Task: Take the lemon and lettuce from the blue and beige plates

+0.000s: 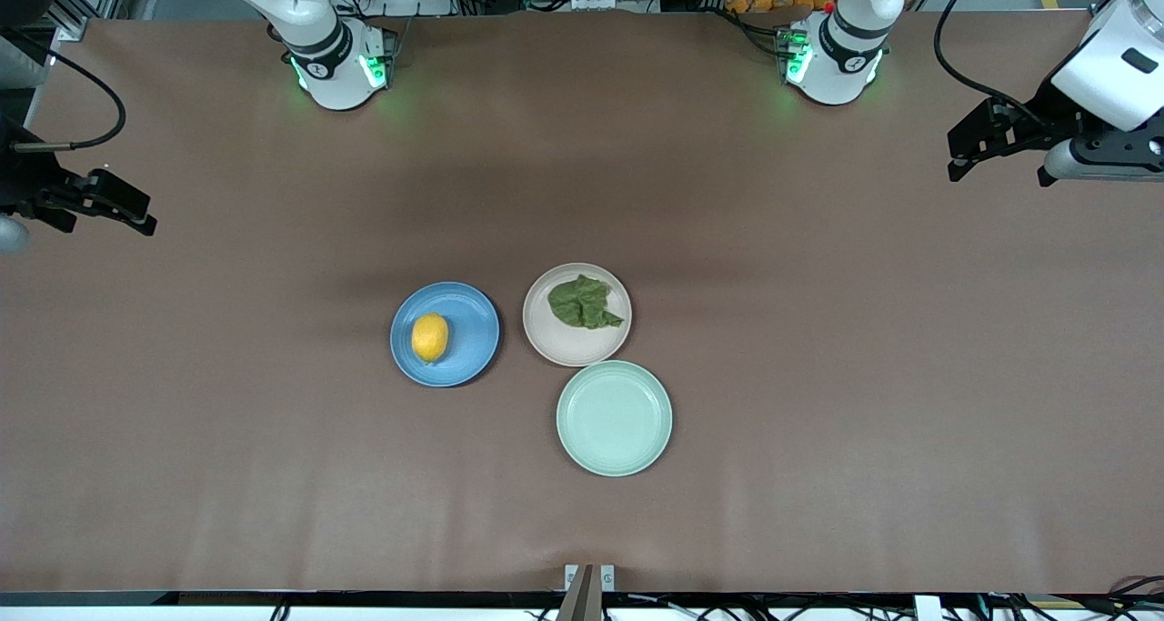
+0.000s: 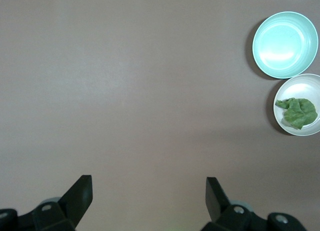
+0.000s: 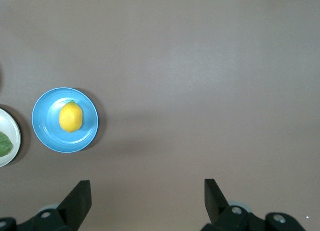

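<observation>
The lemon (image 1: 430, 337) lies on the blue plate (image 1: 469, 319) near the table's middle; both show in the right wrist view, lemon (image 3: 71, 117) on plate (image 3: 47, 133). The lettuce (image 1: 584, 303) lies on the beige plate (image 1: 564, 346) beside it, toward the left arm's end; both show in the left wrist view, lettuce (image 2: 299, 111) on plate (image 2: 304, 88). My right gripper (image 1: 136, 216) hangs open and empty over the right arm's end of the table (image 3: 148, 198). My left gripper (image 1: 964, 157) hangs open and empty over the left arm's end (image 2: 149, 196). Both arms wait, well away from the plates.
An empty pale mint-green plate (image 1: 615, 417) sits nearer the front camera than the beige plate, touching its rim; it also shows in the left wrist view (image 2: 285, 44). The brown table (image 1: 818, 375) is bare around the three plates.
</observation>
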Motion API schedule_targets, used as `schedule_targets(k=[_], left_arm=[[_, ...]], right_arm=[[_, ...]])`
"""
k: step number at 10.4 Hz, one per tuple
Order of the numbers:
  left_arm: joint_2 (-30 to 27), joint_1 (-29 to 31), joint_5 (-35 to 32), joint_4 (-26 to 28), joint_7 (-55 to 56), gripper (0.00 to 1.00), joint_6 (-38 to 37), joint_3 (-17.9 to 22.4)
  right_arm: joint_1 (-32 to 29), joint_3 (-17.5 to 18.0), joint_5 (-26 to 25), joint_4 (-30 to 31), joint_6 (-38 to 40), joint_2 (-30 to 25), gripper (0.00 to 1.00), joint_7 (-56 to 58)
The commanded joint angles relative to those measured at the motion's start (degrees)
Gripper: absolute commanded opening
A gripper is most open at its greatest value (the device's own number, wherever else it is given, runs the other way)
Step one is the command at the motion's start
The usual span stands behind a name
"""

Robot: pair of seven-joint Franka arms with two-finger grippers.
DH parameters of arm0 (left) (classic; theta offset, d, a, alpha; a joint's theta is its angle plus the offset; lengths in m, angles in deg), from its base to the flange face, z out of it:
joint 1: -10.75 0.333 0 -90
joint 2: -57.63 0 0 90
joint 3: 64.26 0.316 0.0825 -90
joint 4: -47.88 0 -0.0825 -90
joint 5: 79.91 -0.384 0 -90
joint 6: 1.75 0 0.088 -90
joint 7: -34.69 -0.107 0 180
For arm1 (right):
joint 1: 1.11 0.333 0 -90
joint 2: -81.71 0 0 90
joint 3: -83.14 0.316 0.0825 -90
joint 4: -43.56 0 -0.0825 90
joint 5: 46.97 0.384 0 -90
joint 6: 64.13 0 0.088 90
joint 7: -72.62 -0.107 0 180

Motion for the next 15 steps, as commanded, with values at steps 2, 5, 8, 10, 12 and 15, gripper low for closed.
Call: schedule_targets(k=[2,5,8,10,12,15], left_arm=[[0.73,0.26,-0.33,-1.16,-1.20,1.00,-0.92,0.01],[1.69,-0.09,0.64,-1.25,-0.50,1.00,-0.84,0.28],[2.57,-0.18,0.81,-0.90,-0.14,1.00,-0.31,0.10],[3.19,-0.70,1.51,0.93,-0.32,1.00,3.01,-0.42],[3.28,-0.53,2.22,2.87,-0.32,1.00,5.40,-1.48],[3.72,-0.45,5.54,4.72,-0.23,1.00,7.68,-1.74]], right_arm=[[-0.08,0.17,-0.94,-1.59,0.71,0.74,1.00,0.42],[-0.08,0.17,-0.94,-1.59,0.71,0.74,1.00,0.42],[-0.08,0.17,-0.94,-1.59,0.71,0.74,1.00,0.42],[-0.08,0.17,-0.94,-1.59,0.71,0.74,1.00,0.42],[0.18,0.17,-0.86,-1.51,0.80,0.74,1.00,0.33],[1.49,0.25,-0.59,-1.33,0.89,1.96,1.00,-0.11]])
